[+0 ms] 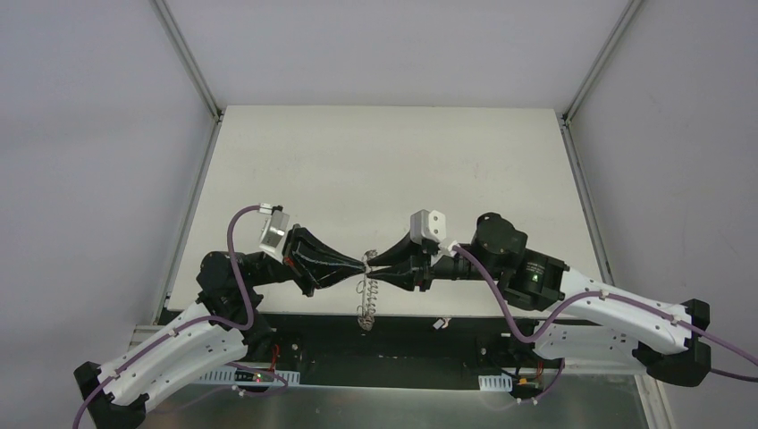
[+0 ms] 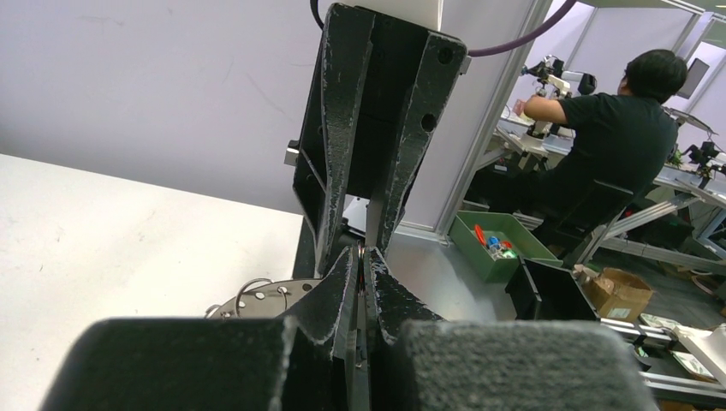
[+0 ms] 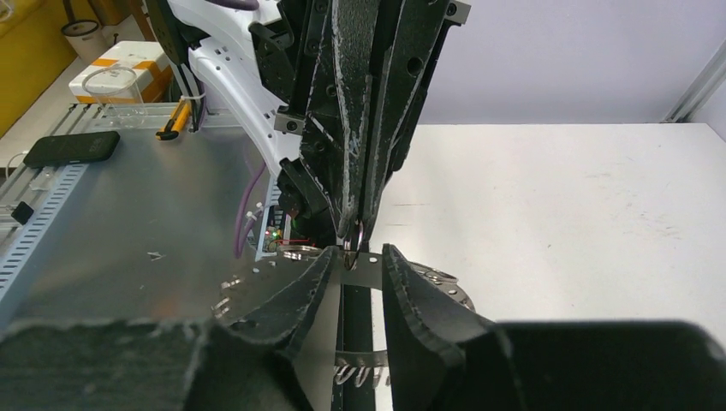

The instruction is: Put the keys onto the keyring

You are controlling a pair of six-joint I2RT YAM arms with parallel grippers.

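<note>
You had both black grippers meeting tip to tip above the near edge of the white table (image 1: 402,161). The left gripper (image 2: 363,259) was pinched nearly closed on the silvery-grey, loop-fringed metal keyring (image 1: 367,290), which dangled below. The right gripper (image 3: 358,253) was clamped narrowly on a flat strip of it. I could not make out the tiny dark key.

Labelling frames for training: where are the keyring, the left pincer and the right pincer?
keyring (image 1: 366,295), top view, dangling loops.
left pincer (image 1: 362,262), top view, between fingertips.
right pincer (image 1: 375,262), top view, between fingertips.

Keyring (image 2: 265,298) — partly behind left gripper (image 2: 363,267)
</note>
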